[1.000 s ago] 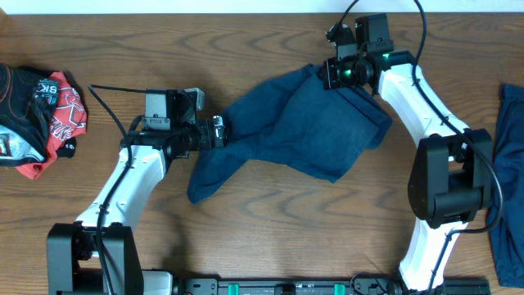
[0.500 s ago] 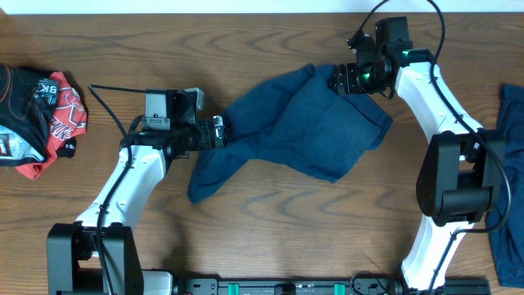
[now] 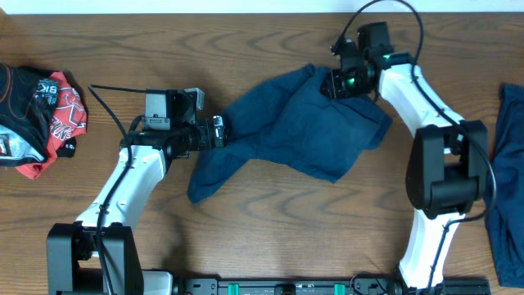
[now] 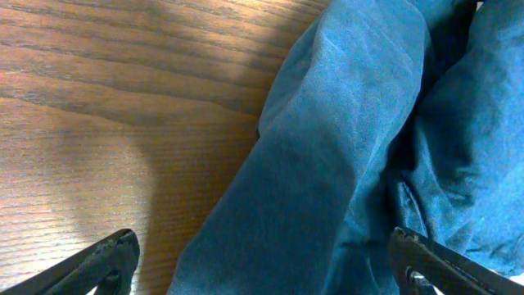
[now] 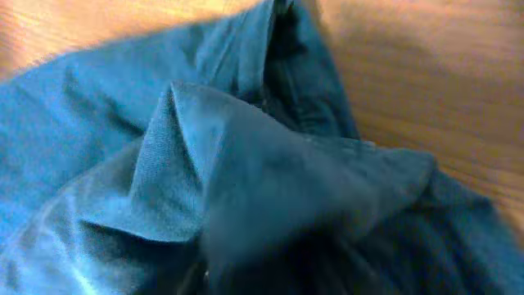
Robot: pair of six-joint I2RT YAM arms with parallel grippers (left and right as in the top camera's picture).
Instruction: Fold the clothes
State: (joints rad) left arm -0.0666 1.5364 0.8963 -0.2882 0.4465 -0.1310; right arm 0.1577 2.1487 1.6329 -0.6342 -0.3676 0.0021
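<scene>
— So, left gripper (image 3: 219, 131)?
— Its fingers (image 4: 106, 258) are standing wide apart, low over the wooden table (image 4: 98, 98). The navy garment (image 3: 295, 131) is lying crumpled between and ahead of them.
— And the right gripper (image 3: 332, 83)?
— It's hanging over a corner of the garment. Cloth is bunching up right beneath it and hiding the fingers, so I can't tell whether it's pinching.

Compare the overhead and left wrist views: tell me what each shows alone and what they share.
Only overhead: the right end effector at the navy garment's top edge, a red-and-black garment far left, and another navy garment at the right edge. Only left wrist: its fingers spread wide, with the cloth lying between them. Both: the navy garment on the wooden table.
</scene>
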